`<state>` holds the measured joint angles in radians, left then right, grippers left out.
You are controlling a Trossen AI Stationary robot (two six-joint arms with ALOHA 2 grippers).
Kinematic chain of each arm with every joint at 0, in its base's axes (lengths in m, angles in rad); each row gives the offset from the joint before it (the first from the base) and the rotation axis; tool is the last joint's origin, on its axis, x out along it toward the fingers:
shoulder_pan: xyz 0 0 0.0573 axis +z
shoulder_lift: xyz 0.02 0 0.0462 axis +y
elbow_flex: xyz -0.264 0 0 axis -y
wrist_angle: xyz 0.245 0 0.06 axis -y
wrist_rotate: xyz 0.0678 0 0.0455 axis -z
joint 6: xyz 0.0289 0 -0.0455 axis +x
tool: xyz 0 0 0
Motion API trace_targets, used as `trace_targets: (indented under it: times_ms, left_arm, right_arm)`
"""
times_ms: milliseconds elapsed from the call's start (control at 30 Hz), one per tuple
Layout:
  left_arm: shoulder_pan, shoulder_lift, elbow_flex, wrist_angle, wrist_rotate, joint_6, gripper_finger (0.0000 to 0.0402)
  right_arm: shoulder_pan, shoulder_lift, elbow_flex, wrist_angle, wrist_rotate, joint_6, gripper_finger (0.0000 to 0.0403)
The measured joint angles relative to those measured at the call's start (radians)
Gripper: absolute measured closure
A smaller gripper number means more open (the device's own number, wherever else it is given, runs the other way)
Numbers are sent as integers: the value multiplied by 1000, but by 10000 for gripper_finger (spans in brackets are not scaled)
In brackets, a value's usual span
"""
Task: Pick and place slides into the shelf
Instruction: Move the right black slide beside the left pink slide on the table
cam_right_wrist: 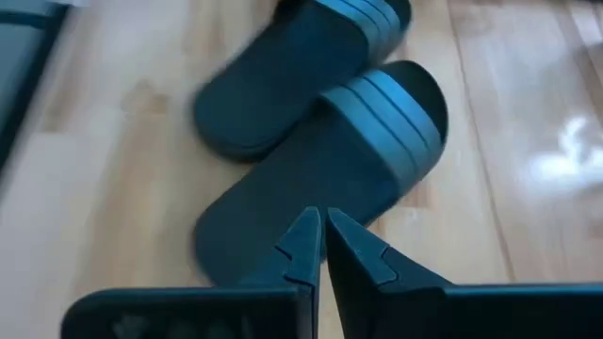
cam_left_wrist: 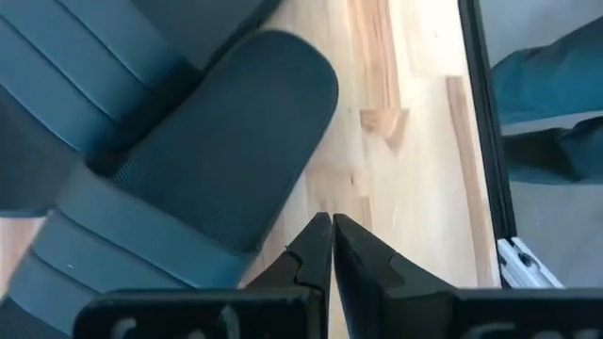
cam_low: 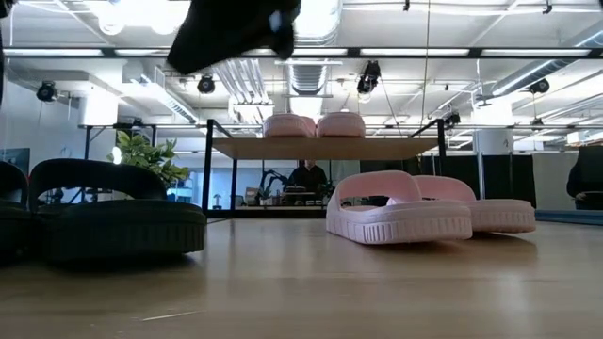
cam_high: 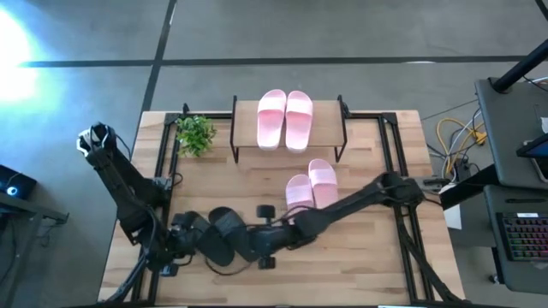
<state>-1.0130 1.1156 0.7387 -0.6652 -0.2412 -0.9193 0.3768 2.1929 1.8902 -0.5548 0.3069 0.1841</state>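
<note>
Two black slides (cam_high: 219, 235) lie side by side, soles down, on the table's near left part. They also show in the low view (cam_low: 113, 215) and in the right wrist view (cam_right_wrist: 325, 160). A pink pair (cam_high: 310, 184) rests flat on the table in front of the shelf (cam_high: 330, 130). A second pink pair (cam_low: 314, 124) sits on the shelf's top board (cam_low: 377, 148). My right gripper (cam_right_wrist: 323, 226) is shut and hangs raised above one black slide's heel end. My left gripper (cam_left_wrist: 332, 226) is shut beside the other black slide (cam_left_wrist: 188, 160); I see no touch.
A small green plant (cam_high: 195, 134) stands left of the shelf. Black frame rails (cam_high: 390, 145) run along the table's sides. Bare wood lies along the near edge (cam_low: 377, 292). A person (cam_low: 306, 175) sits far behind the shelf.
</note>
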Motion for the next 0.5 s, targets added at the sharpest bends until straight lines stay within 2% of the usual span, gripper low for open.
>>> trace_targets:
  times_ms: [333,500]
  left_arm:
    - [-82,21,13,-1,-29,-113,402]
    - [-103,11,13,-6,-73,-123,402]
  right_arm:
    - [-62,259,366,-324,-20,-101,387]
    - [-56,295,465,-371,-15,-137,342]
